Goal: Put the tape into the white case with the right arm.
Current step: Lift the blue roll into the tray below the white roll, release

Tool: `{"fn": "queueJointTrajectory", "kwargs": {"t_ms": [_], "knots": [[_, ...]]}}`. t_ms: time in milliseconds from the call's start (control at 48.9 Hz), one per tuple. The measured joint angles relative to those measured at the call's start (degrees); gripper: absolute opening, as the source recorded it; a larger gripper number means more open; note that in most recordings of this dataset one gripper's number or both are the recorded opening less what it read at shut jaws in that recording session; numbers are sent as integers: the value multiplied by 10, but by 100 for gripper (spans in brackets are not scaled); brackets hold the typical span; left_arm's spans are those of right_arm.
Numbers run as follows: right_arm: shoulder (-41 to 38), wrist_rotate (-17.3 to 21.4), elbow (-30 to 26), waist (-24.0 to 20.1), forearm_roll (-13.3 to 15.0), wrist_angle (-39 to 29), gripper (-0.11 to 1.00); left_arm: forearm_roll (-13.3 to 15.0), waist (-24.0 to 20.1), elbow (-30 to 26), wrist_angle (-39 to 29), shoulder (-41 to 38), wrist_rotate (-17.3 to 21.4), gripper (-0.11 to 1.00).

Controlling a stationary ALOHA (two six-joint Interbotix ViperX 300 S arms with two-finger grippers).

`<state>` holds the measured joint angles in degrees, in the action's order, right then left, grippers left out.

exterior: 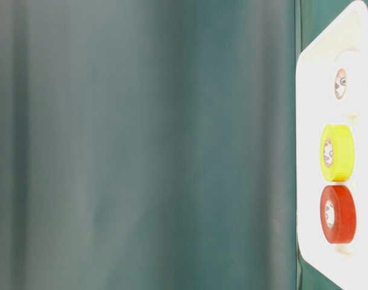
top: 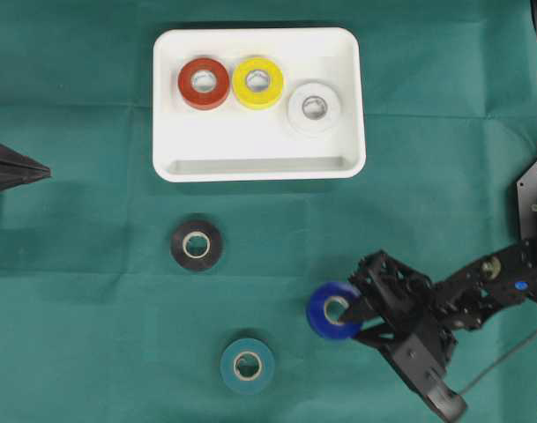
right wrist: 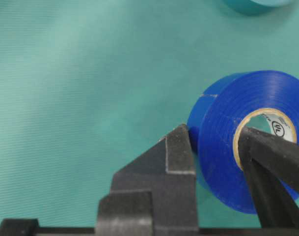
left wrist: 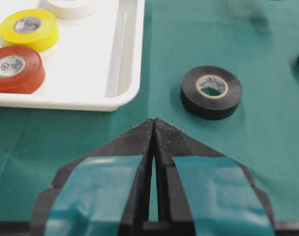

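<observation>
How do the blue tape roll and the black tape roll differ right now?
The blue roll is pinched in the right claw, one finger through its core; the black roll lies untouched. Blue is tilted on edge, black lies flat. Both remain outside the white case.

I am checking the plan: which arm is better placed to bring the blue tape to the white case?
The right. The right gripper already grips the blue tape, one finger through its hole. The left gripper rests shut at the table's left edge, empty. The white case has free space.
</observation>
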<state>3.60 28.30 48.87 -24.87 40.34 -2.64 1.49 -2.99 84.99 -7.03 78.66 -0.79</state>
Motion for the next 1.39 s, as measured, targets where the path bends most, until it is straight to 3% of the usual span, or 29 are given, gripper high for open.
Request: {"fn": "queueJointTrajectory", "kwargs": {"t_ms": [491, 1085, 1392], "knots": [[-6, -3, -25, 116, 0, 1, 3, 0, 0, 0, 0, 1, 0, 1], [-47, -3, -68, 295, 0, 40, 3, -1, -1, 0, 0, 1, 0, 1], [-74, -3, -94, 352, 0, 53, 3, 0, 0, 1, 0, 1, 0, 1]]}}
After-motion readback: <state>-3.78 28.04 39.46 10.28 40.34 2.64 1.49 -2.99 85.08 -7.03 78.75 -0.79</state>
